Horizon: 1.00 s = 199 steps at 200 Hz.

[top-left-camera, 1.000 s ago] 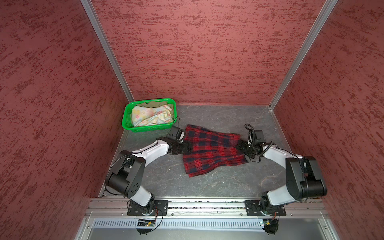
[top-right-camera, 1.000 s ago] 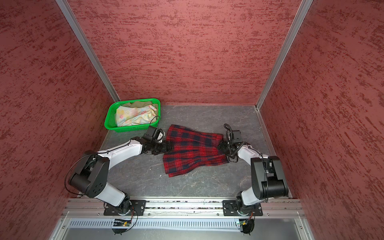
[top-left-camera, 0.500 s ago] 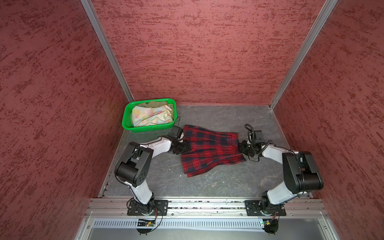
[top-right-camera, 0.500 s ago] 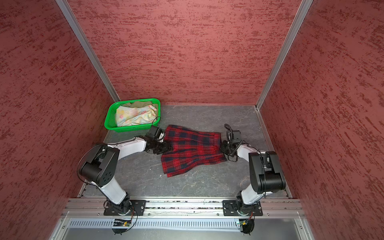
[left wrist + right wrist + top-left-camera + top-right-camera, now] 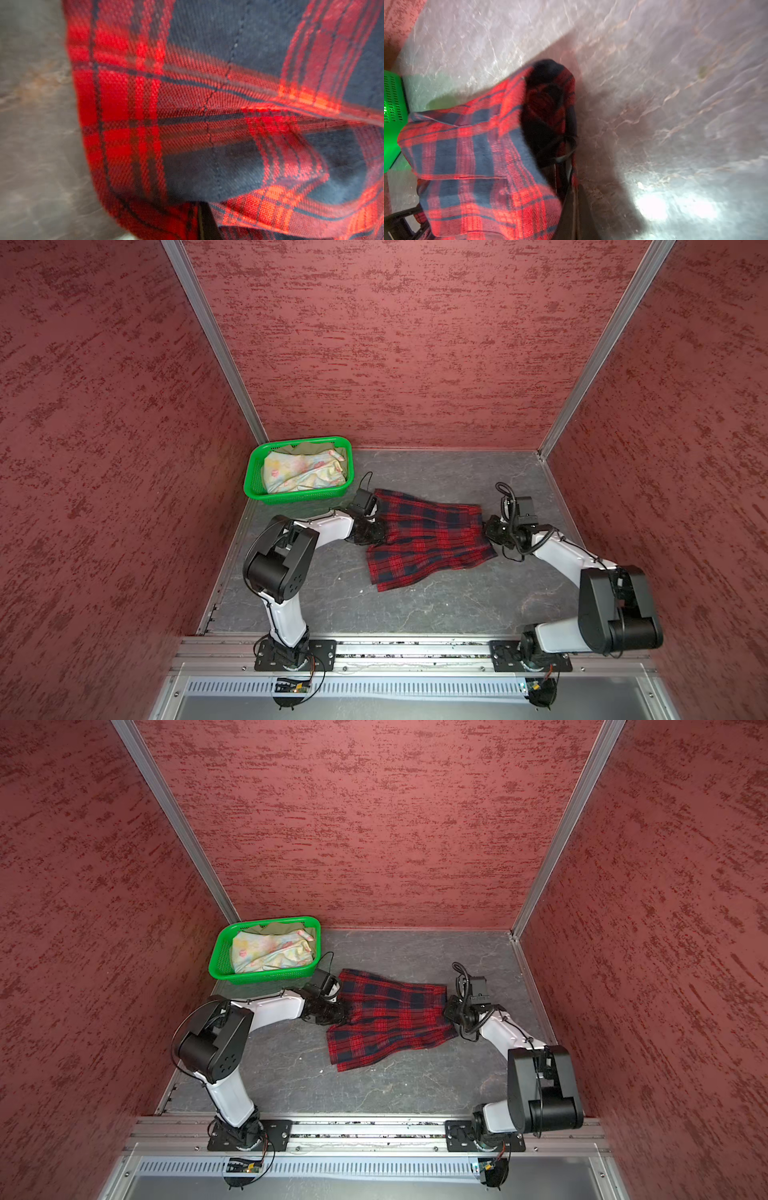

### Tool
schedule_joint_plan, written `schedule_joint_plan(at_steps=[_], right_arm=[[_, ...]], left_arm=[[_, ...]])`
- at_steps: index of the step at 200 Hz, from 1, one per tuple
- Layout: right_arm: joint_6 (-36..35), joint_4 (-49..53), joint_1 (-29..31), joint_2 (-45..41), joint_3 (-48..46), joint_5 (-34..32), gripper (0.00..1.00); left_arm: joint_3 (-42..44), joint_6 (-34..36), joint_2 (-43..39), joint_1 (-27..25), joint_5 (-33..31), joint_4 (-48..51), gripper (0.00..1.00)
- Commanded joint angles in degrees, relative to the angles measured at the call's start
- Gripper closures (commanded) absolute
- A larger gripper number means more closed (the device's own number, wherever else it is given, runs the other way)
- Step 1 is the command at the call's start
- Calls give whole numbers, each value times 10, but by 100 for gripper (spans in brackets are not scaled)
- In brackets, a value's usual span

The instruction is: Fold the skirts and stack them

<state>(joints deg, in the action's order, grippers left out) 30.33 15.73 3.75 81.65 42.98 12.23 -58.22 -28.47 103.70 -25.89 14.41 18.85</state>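
Note:
The red-and-navy plaid skirt (image 5: 428,539) (image 5: 390,1019) lies spread on the grey floor between both arms. My left gripper (image 5: 380,531) (image 5: 345,1013) is shut on its left edge; in the left wrist view the plaid skirt (image 5: 187,104) fills the frame and bunches over one dark finger (image 5: 205,224). My right gripper (image 5: 488,531) (image 5: 449,1011) is shut on the right edge, where the plaid skirt (image 5: 467,145) is pinched between closed fingers (image 5: 571,207). A pastel floral skirt (image 5: 299,472) (image 5: 270,950) lies over an olive skirt (image 5: 311,446) (image 5: 282,926) in the basket.
The green perforated basket (image 5: 251,481) (image 5: 216,961) (image 5: 392,104) stands at the back left, close to the left wrist. Red walls enclose the floor on three sides. A metal rail (image 5: 415,649) runs along the front, carrying both arm bases.
Both grippers have gone from open to shut on the plaid skirt's opposite edges. The left arm's elbow has folded back and up, and the skirt has shifted slightly.

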Motion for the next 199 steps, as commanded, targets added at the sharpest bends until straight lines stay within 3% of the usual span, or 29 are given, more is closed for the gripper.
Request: schedule_joint_plan(at_steps=[1, 88, 114, 132, 154, 177, 199], right_arm=[[-19, 26, 1, -11, 17, -12, 100], [-40, -7, 10, -99, 27, 50, 100], [-37, 25, 13, -94, 33, 18, 100], [-24, 59, 12, -65, 39, -29, 76], [-19, 79, 9, -17, 48, -14, 43], [-17, 56, 5, 0, 36, 11, 22], [-23, 51, 3, 21, 35, 7, 15]], left_arm=[[6, 9, 17, -2, -16, 27, 87], [-3, 1, 24, -7, -15, 23, 87], [-6, 0, 28, -11, -16, 22, 88], [-6, 3, 26, -10, -19, 23, 88], [-4, 7, 21, -7, -19, 26, 88], [-1, 8, 17, -6, -18, 26, 88], [0, 9, 16, -5, -18, 28, 88]])
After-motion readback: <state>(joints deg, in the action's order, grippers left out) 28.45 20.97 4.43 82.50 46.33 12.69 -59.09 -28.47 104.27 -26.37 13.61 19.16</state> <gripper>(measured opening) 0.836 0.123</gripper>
